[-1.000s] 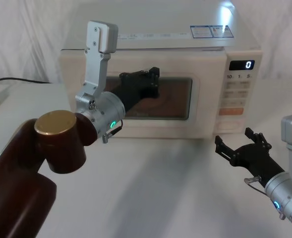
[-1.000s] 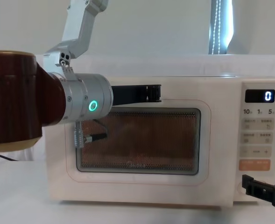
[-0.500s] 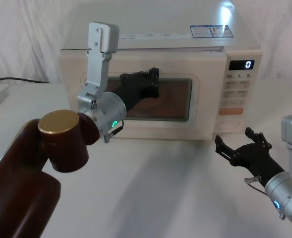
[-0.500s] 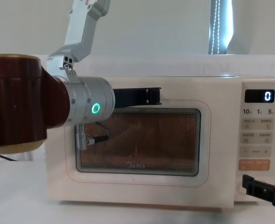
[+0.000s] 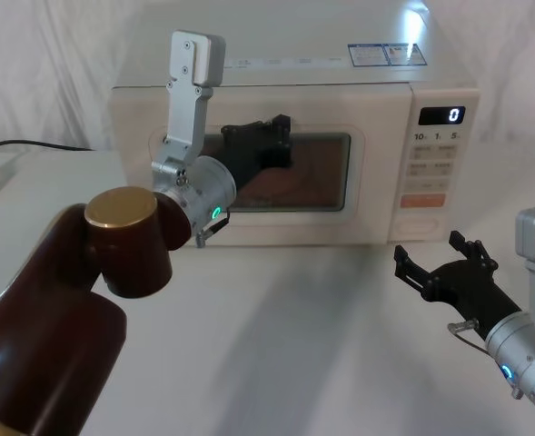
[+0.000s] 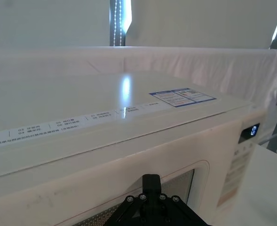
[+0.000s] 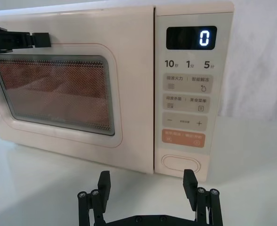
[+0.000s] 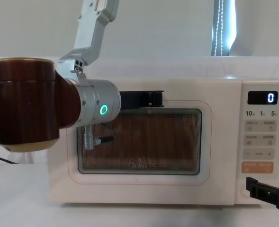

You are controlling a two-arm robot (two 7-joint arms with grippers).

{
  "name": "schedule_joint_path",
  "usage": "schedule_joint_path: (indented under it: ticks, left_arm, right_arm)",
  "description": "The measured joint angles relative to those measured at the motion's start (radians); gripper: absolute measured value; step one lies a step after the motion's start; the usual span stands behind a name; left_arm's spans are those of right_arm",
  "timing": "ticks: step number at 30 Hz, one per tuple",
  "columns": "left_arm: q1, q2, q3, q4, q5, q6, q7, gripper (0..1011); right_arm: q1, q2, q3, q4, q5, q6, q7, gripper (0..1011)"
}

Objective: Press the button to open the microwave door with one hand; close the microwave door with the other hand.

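The head view looks down and forward onto the table (image 5: 321,309) from above, taking in the whole microwave (image 5: 294,100) from a distance. The chest view sits lower, facing the microwave door (image 8: 139,142) squarely and close. The left wrist view peers across the microwave's top from just before it. The right wrist view faces the control panel (image 7: 190,94) from low on the table, sharing it with the chest view

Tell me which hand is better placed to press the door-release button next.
Right. The right hand hovers open just in front of the cream oval button at the panel's bottom, aimed at it. The left hand is at the microwave door's upper window edge, far from the panel.
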Motion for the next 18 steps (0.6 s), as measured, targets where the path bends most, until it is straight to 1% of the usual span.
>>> schedule_joint_path:
  ticks: [10, 18]
  left_arm:
    - [-0.007, -0.022, -0.014, 0.022, 0.020, -0.005, -0.002, 0]
    - [0.002, -0.029, -0.030, 0.012, 0.023, -0.005, -0.004, 0]
  right_arm:
    - [0.000, 0.000, 0.000, 0.000, 0.000, 0.000, 0.000, 1000]
    - [0.000, 0.000, 0.000, 0.000, 0.000, 0.000, 0.000, 1000]
